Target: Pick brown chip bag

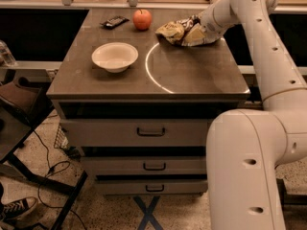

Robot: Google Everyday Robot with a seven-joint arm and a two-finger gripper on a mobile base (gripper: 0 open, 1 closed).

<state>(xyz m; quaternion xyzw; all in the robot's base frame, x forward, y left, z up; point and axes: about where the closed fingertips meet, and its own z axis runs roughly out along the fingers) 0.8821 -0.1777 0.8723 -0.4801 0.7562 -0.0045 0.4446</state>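
My gripper is behind the white bowl and well to its right, low against the brown chip bag. I cannot tell whether it is clamped on the bag or only touching it. The bag lies crumpled on the table, farther back than the bowl and to its right. An apple stands behind the bowl, slightly to its right.
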